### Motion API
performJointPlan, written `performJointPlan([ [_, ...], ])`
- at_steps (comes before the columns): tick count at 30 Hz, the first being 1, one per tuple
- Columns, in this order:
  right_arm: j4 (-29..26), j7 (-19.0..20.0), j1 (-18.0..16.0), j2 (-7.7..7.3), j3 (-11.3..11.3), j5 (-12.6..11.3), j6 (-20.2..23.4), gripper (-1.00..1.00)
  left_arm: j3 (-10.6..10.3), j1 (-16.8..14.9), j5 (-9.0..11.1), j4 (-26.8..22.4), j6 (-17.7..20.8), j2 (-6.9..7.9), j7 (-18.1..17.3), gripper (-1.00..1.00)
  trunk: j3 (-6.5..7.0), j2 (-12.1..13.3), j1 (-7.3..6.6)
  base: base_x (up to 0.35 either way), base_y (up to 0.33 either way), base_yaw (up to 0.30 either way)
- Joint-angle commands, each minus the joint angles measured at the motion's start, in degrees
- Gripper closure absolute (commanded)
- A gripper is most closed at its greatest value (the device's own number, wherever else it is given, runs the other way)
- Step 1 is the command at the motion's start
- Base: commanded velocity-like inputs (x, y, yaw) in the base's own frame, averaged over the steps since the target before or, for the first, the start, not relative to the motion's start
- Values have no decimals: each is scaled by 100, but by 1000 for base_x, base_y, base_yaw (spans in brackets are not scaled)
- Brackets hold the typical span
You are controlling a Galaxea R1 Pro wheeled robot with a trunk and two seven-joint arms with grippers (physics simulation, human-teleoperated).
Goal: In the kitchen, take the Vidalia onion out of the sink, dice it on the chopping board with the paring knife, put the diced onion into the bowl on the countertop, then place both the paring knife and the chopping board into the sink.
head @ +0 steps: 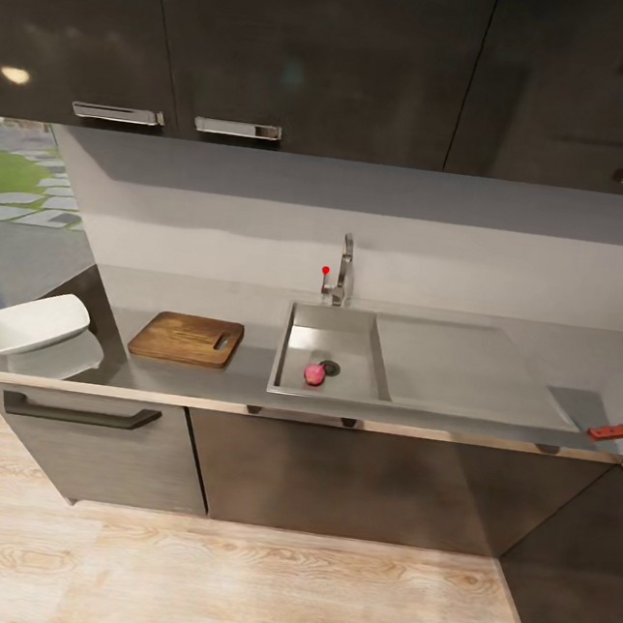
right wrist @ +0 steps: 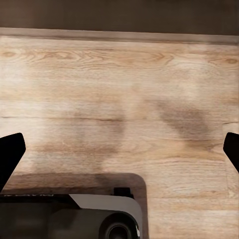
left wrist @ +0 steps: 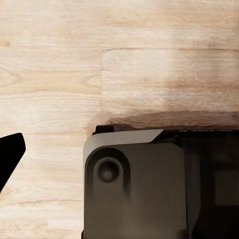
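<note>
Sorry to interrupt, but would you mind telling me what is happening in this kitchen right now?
Nothing is being handled yet. The Vidalia onion sits in the sink by the drain. The chopping board and white bowl rest on the countertop left of it, the paring knife far right. Both wrist cameras look down at wooden floor.

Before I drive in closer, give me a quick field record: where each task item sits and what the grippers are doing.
onion: Vidalia onion in the sink basin, beside the drain
board: chopping board flat on the countertop, left of the sink
bowl: bowl at the countertop's left end
knife: paring knife on the countertop, far right, past the drainboard
right gripper: right gripper open, empty, over the wooden floor
left gripper: state unclear
</note>
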Motion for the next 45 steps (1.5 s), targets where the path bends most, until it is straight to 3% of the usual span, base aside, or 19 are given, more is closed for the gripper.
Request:
performJointPlan([
  [1,-4,-21,1,0,6,12,-9,-100,-1,0,-2,-3,-12,0,0,-100,-7,-7,2,0,0,0],
  [21,-4,-21,1,0,6,12,-9,-100,24,2,5,-25,5,-8,12,-100,-5,-7,2,0,0,-58],
  [28,-4,-21,1,0,6,12,-9,-100,33,-142,-8,-409,246,-127,35,-100,-5,-7,2,0,0,-1],
  [30,-4,-21,1,0,6,12,-9,-100,32,-227,-9,-663,572,-163,38,-100,-5,-7,2,0,0,0],
  [35,-4,-21,1,0,6,12,-9,-100,27,-372,-16,-1907,2154,-239,36,-100,-5,-7,2,0,0,0],
  [42,28,-21,1,0,13,12,-9,-100,-24,-447,-20,-3436,3616,-358,35,-100,-5,-7,2,0,0,0],
  [45,59,-21,1,0,14,12,-9,-100,-157,-592,-25,-4106,4357,-400,34,-100,-5,-7,2,0,0,0],
])
